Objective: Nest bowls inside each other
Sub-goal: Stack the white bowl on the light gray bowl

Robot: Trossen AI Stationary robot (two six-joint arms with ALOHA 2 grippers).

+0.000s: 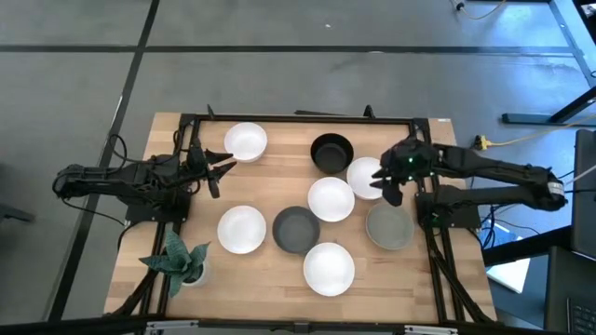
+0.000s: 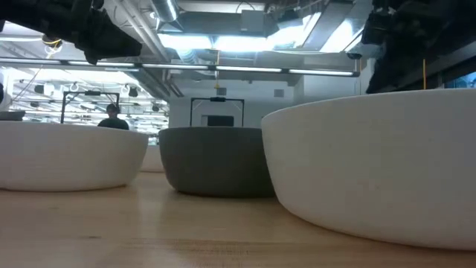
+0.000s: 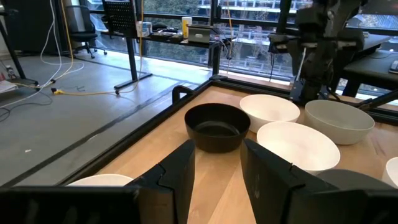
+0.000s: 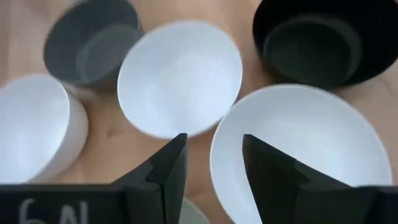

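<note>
Eight bowls stand on their bases on the wooden table. Five are white [image 1: 245,141] [image 1: 365,177] [image 1: 331,198] [image 1: 241,229] [image 1: 328,268]. One is glossy black [image 1: 331,153], one dark grey [image 1: 296,229], one lighter grey [image 1: 388,226]. My right gripper [image 1: 385,183] [image 4: 214,163] is open, pointing down above the rim of a white bowl [image 4: 292,140] beside the black bowl [image 4: 314,40]. My left gripper [image 1: 222,163] [image 3: 217,169] is open and level, next to the far-left white bowl [image 3: 99,181], pointing at the black bowl [image 3: 217,127].
A small green potted plant [image 1: 179,261] stands at the table's near left corner. A black frame [image 1: 298,117] runs along the table's edges. In the low view the near white bowl [image 2: 372,167] and the dark grey bowl [image 2: 216,160] fill the foreground.
</note>
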